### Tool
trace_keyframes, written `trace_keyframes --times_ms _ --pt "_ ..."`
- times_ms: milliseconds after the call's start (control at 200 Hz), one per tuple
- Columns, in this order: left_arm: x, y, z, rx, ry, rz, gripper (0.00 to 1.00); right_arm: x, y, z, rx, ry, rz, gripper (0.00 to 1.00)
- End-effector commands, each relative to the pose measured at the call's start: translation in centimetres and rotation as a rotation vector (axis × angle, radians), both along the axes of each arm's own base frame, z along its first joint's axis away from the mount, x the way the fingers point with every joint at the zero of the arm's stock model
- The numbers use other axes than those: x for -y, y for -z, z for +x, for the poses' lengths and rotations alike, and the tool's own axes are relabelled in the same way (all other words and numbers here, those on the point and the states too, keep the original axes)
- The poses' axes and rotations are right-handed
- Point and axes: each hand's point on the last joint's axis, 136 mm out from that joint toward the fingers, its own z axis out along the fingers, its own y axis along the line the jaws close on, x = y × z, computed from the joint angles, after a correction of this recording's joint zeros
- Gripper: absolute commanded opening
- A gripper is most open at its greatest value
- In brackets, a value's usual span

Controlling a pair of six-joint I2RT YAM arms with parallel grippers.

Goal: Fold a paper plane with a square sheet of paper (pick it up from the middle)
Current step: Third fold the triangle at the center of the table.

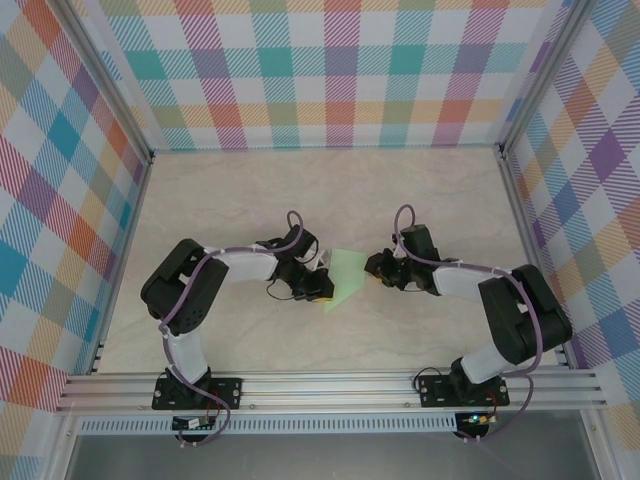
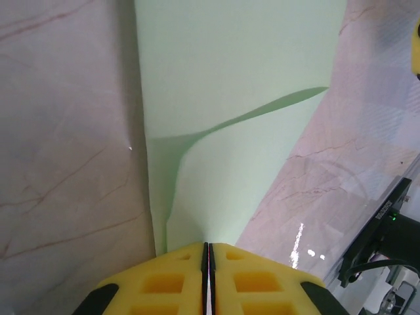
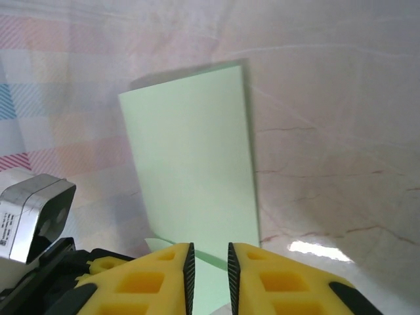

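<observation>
The square sheet of paper (image 1: 347,275) is pale green and lies folded over on itself between the two grippers, mid-table. In the left wrist view the sheet (image 2: 236,85) runs away from my left gripper (image 2: 208,252), whose yellow fingers (image 2: 164,282) are shut on its near edge; a curved upper layer lifts off the lower one. My left gripper (image 1: 316,285) sits at the sheet's left side. My right gripper (image 1: 379,267) is at its right side. In the right wrist view the right gripper (image 3: 209,262) is narrowly open, with an edge of the sheet (image 3: 190,164) crossing the gap.
The marble tabletop (image 1: 330,190) is enclosed by plaid walls (image 1: 330,70) on three sides. An aluminium rail (image 1: 330,388) carries both arm bases along the near edge. The left wrist's camera housing (image 3: 33,213) shows beside the sheet.
</observation>
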Motion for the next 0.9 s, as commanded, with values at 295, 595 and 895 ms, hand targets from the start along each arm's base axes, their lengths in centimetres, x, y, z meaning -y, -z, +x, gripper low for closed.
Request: trace_keyframes --times_ms 295,595,895 --pt "0.4 -4.6 3.7 0.170 -0.051 -0.005 0.14 0.0 -0.5 -2.9 -0.019 -0.068 0.022 0.37" --pt "0.6 -3.2 4.2 0.144 -0.059 0.017 0.13 -1.4 -0.1 -2.8 -0.037 -0.108 0.043 0.41" --pt "0.4 -2.3 4.2 0.133 -0.060 0.044 0.13 -3.1 0.0 -2.7 -0.039 -0.153 0.085 0.43"
